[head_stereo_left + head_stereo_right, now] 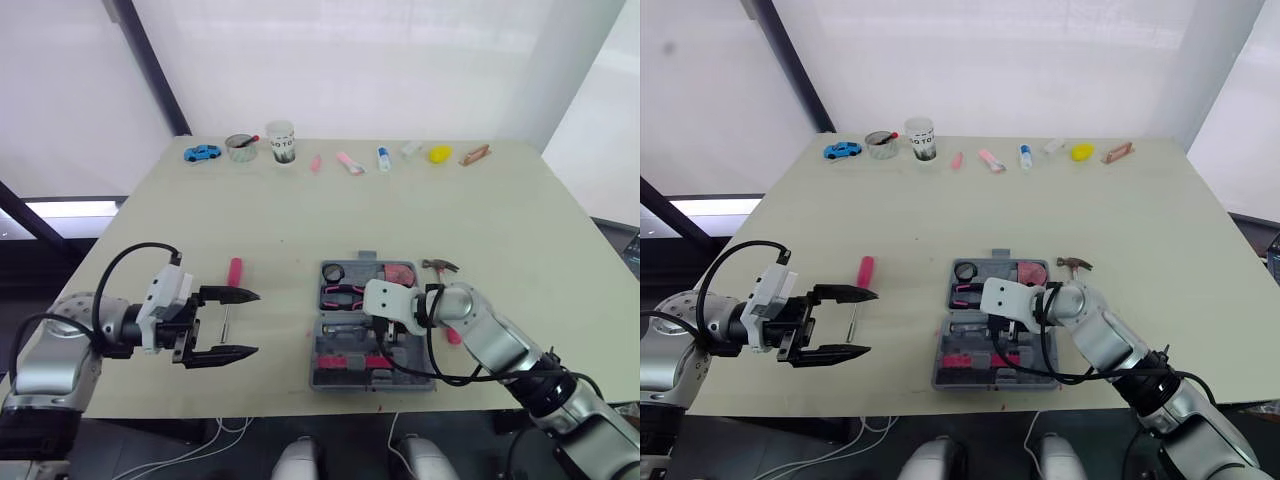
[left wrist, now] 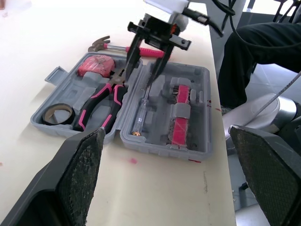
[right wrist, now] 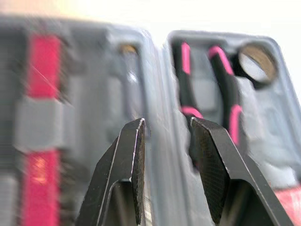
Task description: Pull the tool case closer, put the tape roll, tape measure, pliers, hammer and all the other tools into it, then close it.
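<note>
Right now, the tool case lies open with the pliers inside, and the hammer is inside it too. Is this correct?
Not quite. The hammer is not inside: it lies on the table, just outside the open case, as the left wrist view shows. The pliers are inside.

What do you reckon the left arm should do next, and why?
Probably lower the left end effector onto the pink-handled screwdriver and grip it. Its fingers are open, and the screwdriver lies on the table beside them, outside the open tool case.
</note>
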Robot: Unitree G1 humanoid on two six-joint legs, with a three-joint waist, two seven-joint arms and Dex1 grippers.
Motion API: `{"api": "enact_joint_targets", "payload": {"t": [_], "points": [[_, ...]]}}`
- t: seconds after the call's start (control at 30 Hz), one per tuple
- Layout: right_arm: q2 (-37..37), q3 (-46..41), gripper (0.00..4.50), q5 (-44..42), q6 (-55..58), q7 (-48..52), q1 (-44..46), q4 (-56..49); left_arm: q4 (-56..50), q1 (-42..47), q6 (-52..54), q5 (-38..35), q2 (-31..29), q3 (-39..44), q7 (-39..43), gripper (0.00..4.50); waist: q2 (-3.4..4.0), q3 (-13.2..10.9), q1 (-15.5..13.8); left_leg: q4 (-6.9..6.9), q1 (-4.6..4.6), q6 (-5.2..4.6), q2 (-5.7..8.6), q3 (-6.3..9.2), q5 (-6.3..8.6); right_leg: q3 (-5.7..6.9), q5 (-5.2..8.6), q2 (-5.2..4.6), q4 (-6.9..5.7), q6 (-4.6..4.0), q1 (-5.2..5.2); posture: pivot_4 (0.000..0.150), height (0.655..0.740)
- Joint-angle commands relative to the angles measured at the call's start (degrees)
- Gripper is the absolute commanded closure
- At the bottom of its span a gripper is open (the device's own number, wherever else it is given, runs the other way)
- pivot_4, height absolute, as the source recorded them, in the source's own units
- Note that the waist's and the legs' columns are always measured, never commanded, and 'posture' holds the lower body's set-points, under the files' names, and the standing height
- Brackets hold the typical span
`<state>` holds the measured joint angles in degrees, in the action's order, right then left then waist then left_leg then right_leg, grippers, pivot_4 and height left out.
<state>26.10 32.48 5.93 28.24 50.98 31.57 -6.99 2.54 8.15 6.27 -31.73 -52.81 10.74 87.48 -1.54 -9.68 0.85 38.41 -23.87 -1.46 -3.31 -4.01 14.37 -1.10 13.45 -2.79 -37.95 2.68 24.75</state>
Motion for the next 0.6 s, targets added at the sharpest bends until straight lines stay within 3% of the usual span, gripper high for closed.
{"api": "enact_joint_targets", "payload": {"t": [0.03, 0.07, 0.1, 0.6], "points": [[-1.0, -2.4, 3.67, -2.7, 0.1, 1.0, -1.2, -2.4, -1.0, 0.6, -0.1, -0.9, -0.2, 1.2, 0.4, 0.0, 0.0, 0.0, 0.0, 0.0, 0.0, 0.0, 0.0, 0.0, 0.0, 0.0, 0.0, 0.0, 0.0, 0.0, 0.0, 0.15, 0.74], [-1.2, -2.4, 4.2, -2.5, -0.1, 0.8, -1.3, -2.1, -1.0, 0.6, -0.1, -0.9, -0.2, 1.2, 0.4, 0.0, 0.0, 0.0, 0.0, 0.0, 0.0, 0.0, 0.0, 0.0, 0.0, 0.0, 0.0, 0.0, -0.01, 0.0, 0.0, 0.15, 0.74], [-1.2, -2.3, 4.45, -2.2, -0.5, 0.6, -1.3, -1.5, -1.0, 0.6, -0.1, -0.9, -0.2, 1.2, 0.5, 0.0, 0.0, 0.0, 0.0, 0.0, 0.0, 0.0, 0.0, 0.0, 0.0, 0.0, 0.0, 0.0, -0.01, 0.0, 0.0, 0.15, 0.74], [-3.3, -1.6, 4.45, 0.0, -3.3, -0.8, -1.0, 5.0, -0.7, -0.1, -0.6, -0.8, -0.2, 1.5, 0.9, 0.0, 0.0, 0.0, 0.0, 0.0, 0.01, 0.0, 0.0, 0.01, 0.0, 0.0, 0.0, 0.01, -0.03, 0.0, 0.0, 0.15, 0.74]]}}
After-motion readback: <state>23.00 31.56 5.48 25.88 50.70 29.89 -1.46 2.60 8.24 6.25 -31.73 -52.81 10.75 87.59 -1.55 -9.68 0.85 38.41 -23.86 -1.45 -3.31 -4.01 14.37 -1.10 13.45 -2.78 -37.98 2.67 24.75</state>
